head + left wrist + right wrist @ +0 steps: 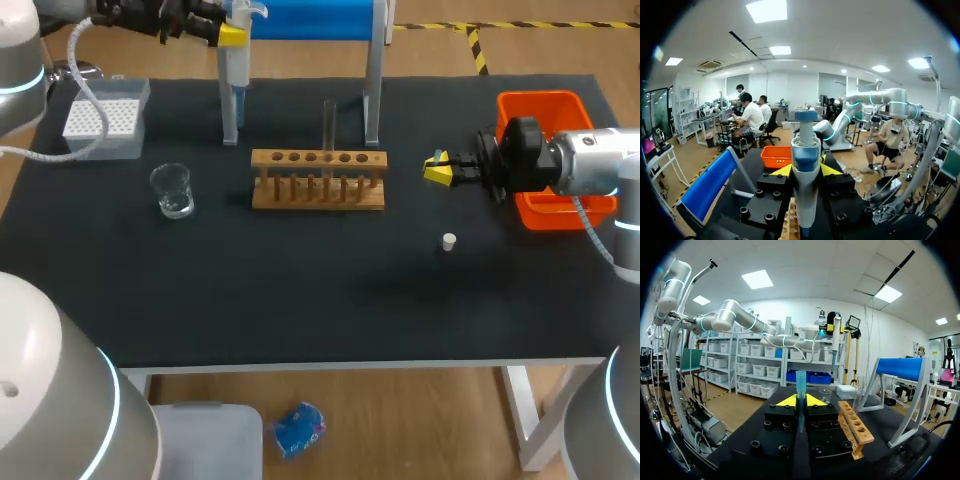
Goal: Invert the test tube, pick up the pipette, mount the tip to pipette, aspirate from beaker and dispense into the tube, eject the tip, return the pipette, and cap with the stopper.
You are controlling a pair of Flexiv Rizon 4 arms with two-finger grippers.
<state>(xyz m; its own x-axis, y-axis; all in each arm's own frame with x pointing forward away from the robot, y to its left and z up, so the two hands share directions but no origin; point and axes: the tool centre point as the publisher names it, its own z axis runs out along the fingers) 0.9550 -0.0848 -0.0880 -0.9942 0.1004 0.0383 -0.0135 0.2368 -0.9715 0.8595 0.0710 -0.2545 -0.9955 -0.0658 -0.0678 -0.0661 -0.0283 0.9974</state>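
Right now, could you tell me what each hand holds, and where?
Left hand: the pipette, by its upper body. Right hand: the blue tip, around its middle.

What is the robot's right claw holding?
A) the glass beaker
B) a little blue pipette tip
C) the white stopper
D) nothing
B: the blue pipette tip stands pinched in the right claw, while the white stopper and the beaker sit alone on the table. The left claw grips the pipette.
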